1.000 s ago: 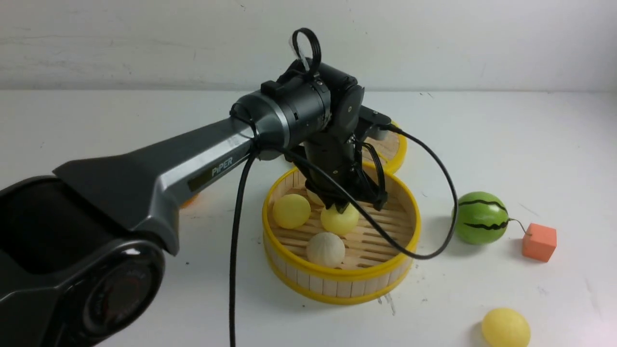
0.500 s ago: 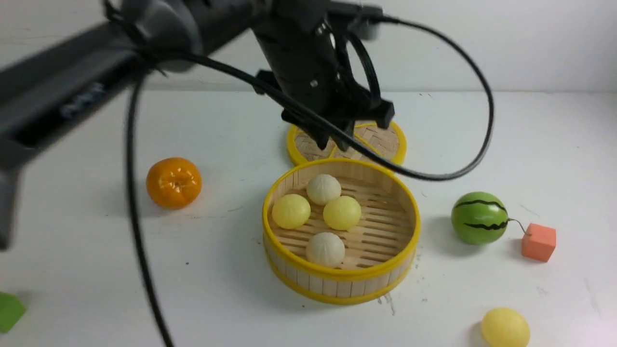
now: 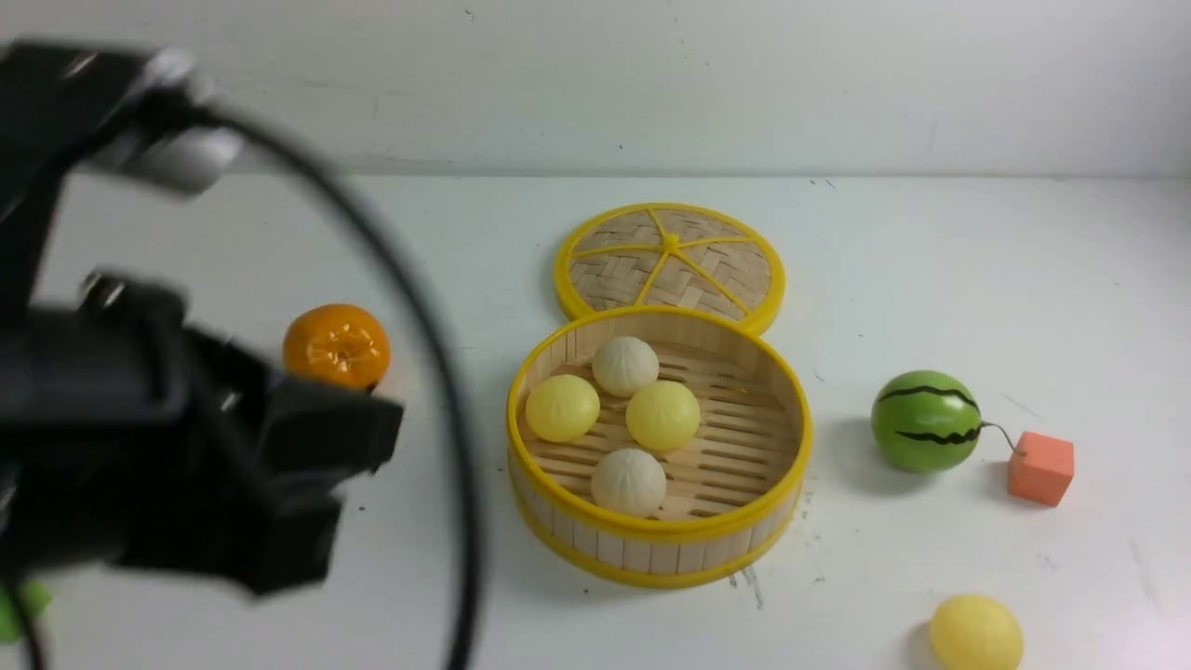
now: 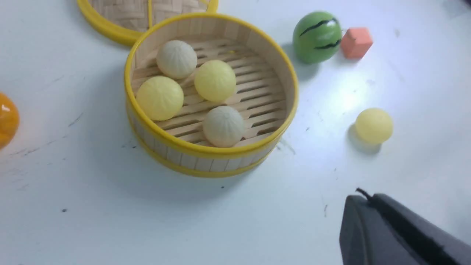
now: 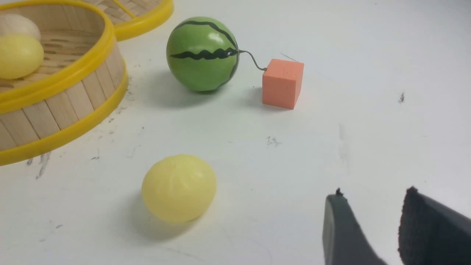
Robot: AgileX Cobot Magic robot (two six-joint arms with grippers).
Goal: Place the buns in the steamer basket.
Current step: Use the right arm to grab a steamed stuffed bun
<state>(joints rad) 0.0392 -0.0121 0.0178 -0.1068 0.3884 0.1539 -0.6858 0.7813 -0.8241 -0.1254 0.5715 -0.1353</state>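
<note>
The steamer basket (image 3: 657, 534) stands mid-table and holds two cream pleated buns (image 3: 625, 365) (image 3: 629, 482) and two pale yellow buns (image 3: 562, 408) (image 3: 662, 416). A third yellow bun (image 3: 975, 633) lies on the table at the front right, also in the right wrist view (image 5: 179, 187) and the left wrist view (image 4: 374, 125). My left arm (image 3: 186, 465) is a blurred mass at the near left, away from the basket. The left gripper (image 4: 368, 197) is shut and empty. My right gripper (image 5: 373, 193) is open and empty, low over the table beside the loose bun.
The woven lid (image 3: 670, 258) lies flat behind the basket. An orange (image 3: 335, 346) sits left of the basket. A green watermelon ball (image 3: 926, 421) and an orange-pink cube (image 3: 1040, 467) sit to the right. A green block (image 3: 19, 600) peeks out at the left edge.
My left gripper was down on a yellow bun in the basket, rose without it, then swung back to the near left. That bun stays in the basket.
</note>
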